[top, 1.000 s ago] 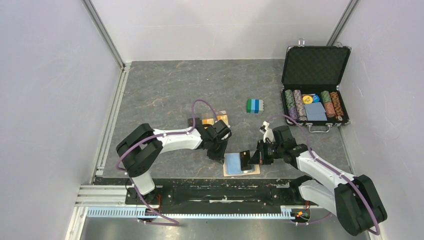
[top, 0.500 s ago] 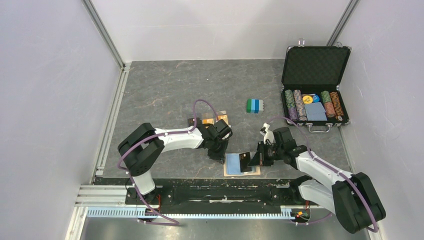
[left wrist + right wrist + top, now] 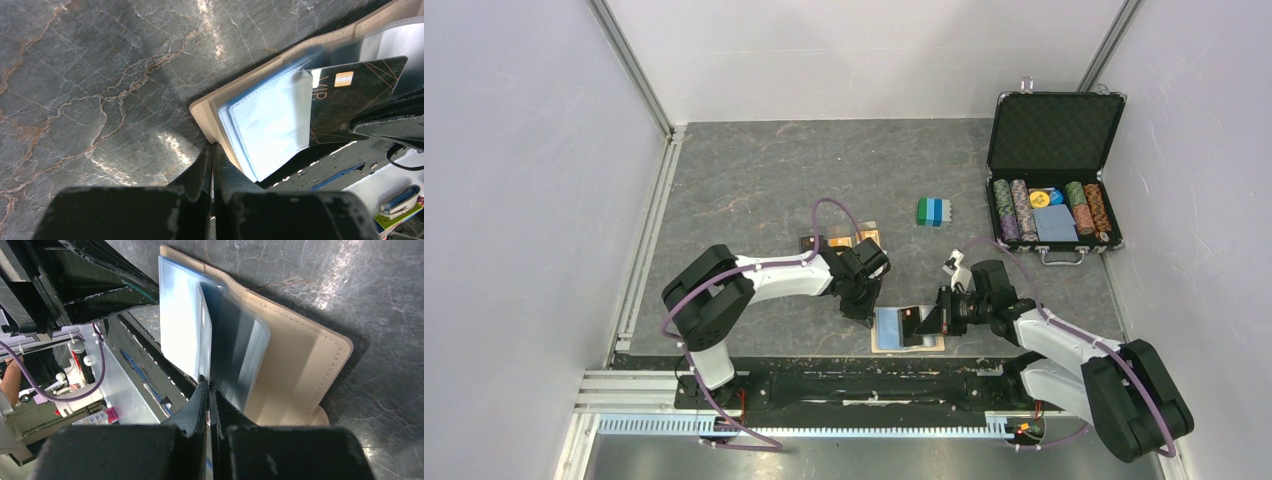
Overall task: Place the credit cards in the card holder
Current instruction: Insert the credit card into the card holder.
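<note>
1. From the top view, my left gripper (image 3: pixel 866 310) points down at the table (image 3: pixel 764 180), fingers pressed together, its tip just at the left edge of the card holder (image 3: pixel 890 328).
2. The card holder lies open near the front edge, between my two arms, with its light-blue lining up.
3. My right gripper (image 3: pixel 924 320) pinches the black card (image 3: pixel 910 322) and holds it over the holder's right half.
4. The orange cards (image 3: pixel 856 238) lie behind my left arm, well apart from the holder. Farther back are a block stack (image 3: pixel 933 211) and an open chip case (image 3: pixel 1054 130).
5. From my left wrist, my closed fingertips (image 3: pixel 211 150) meet the table right beside the holder's tan corner (image 3: pixel 202 107).
6. The black card (image 3: pixel 355 95) shows its gold chip, and its left edge is tucked behind the light-blue flap.
7. From my right wrist, my fingers (image 3: pixel 207 385) are clamped on a thin edge that runs up into the clear sleeve, seemingly the card seen side-on.
8. The tan cover (image 3: pixel 300 360) lies flat to the right of the sleeve.
</note>
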Controlling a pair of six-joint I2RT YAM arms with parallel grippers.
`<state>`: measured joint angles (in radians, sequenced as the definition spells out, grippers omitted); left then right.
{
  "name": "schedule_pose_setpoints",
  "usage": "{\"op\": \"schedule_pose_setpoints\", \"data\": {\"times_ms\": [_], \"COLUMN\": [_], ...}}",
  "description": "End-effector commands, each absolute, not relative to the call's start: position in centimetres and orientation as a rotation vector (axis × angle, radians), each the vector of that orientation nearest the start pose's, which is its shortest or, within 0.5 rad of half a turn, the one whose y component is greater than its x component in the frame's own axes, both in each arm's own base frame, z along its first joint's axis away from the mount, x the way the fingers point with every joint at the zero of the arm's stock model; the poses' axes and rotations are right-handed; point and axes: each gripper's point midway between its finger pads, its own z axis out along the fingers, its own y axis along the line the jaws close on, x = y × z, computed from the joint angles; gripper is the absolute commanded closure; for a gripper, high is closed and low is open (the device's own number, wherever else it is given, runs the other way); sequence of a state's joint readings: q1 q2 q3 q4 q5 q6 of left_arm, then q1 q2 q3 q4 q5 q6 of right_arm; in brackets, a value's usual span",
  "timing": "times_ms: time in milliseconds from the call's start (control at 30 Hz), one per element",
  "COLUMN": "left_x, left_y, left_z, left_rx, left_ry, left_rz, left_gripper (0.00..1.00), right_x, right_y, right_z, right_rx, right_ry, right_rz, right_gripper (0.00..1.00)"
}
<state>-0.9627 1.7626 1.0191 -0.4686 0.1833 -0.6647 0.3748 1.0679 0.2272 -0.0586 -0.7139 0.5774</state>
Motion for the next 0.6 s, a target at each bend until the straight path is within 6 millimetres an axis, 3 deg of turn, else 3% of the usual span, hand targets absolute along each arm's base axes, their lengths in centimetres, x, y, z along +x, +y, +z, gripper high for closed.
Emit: {"op": "schedule_pose_setpoints", "data": {"times_ms": [0,567], "left_x": [14.4,14.3], "left_y": [-31.0,-31.0], "left_z": [-0.6,-0.8], "left_rx": [0.575,0.582], "left_ry": [2.952,2.959], "left_rz": [-0.495,-0.48], "left_gripper": [0.95,0.97], "right_x": [13.4,13.7], "right_y": [19.6,20.8], "right_z": [2.8,2.6], "right_rx": [-0.077,-0.054], "right_ry": [2.568,2.573], "right_rz": [1.29,1.361], "right_gripper": [1.0,1.0]}}
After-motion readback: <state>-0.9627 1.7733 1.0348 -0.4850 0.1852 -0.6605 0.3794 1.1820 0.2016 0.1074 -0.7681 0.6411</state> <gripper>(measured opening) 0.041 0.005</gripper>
